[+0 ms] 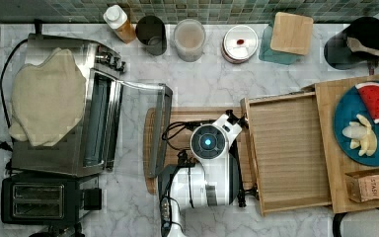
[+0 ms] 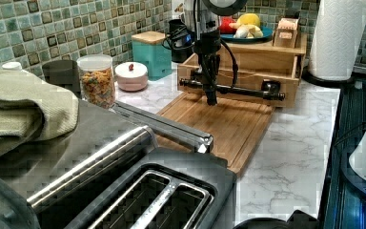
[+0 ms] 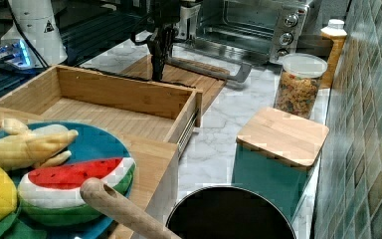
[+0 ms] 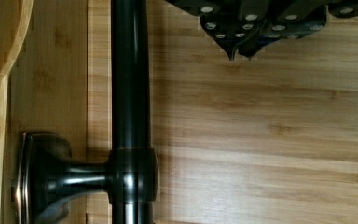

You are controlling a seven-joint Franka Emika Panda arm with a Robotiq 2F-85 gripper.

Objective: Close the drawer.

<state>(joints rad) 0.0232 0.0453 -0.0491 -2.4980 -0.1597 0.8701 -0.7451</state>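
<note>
**Drawer pulled out, tool at its handle**

Drawer (image 1: 288, 150) is open, at 3 o'clock of the arm in the top view, pulled out of its wooden box (image 1: 360, 143) over the cutting board (image 1: 177, 126) on the marble counter (image 1: 202, 84). Ribbed floor bare.

Tool (image 2: 211, 98) hangs just in front of the one dark bar handle (image 2: 233, 89) on the drawer front, tips pointing down near the board. Wrist view: the two fingertips (image 4: 237, 49) are pressed together, gripping nothing, beside the handle bar, apart from it.

Readable text: "STASH" on one brown box (image 1: 372, 186) on the box top. Orange letters at 1 o'clock in the top view, unreadable.

Counts: one blue plate (image 1: 360, 123) with plush fruit, one watermelon slice (image 1: 375, 101); one toaster oven (image 1: 69, 103), one toaster (image 1: 42, 200), one teal canister with bamboo lid (image 1: 291, 33), one cereal jar (image 2: 96, 81).
</note>
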